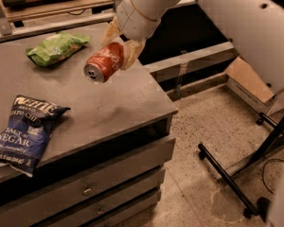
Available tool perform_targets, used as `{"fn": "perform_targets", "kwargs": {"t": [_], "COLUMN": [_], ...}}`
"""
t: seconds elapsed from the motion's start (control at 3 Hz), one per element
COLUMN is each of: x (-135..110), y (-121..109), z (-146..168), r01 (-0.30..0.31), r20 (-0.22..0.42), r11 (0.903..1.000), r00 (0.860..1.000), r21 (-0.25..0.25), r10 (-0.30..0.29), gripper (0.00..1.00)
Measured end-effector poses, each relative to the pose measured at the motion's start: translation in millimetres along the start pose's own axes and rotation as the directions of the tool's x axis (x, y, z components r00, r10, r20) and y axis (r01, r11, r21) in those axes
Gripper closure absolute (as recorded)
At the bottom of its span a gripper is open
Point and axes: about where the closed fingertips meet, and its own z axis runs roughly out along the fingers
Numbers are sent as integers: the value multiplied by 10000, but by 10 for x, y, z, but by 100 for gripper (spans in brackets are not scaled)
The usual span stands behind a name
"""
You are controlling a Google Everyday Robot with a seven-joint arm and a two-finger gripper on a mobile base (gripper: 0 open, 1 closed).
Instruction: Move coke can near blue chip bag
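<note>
The red coke can (104,62) hangs tilted in the air above the grey cabinet top (109,103), its silver end pointing down and to the left. My gripper (120,44) is shut on the can, one finger on each side of its far end. The blue chip bag (24,132) lies flat at the front left of the cabinet top, well below and to the left of the can.
A green chip bag (57,47) lies at the back of the cabinet top, left of the gripper. Drawers (85,188) face the front. A black metal stand (246,169) and a cardboard box (248,82) are on the floor to the right.
</note>
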Motion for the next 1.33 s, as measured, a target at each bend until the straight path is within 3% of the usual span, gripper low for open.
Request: {"fn": "perform_targets", "kwargs": {"t": [0.33, 0.67, 1.0, 1.33], "x": [-520, -638, -776, -1064], "y": [35, 163, 78, -3], "z": [-342, -216, -108, 57], "r01": [1418, 1660, 2085, 3037], "r20": [-1014, -1270, -484, 243], "r11": [9837, 9768, 9688, 9427], "r00": [9862, 9806, 9778, 9505], "r21": [1101, 1353, 1337, 1380], "r10": [-1308, -1490, -2037, -3097], "gripper": [100, 100, 100, 100]}}
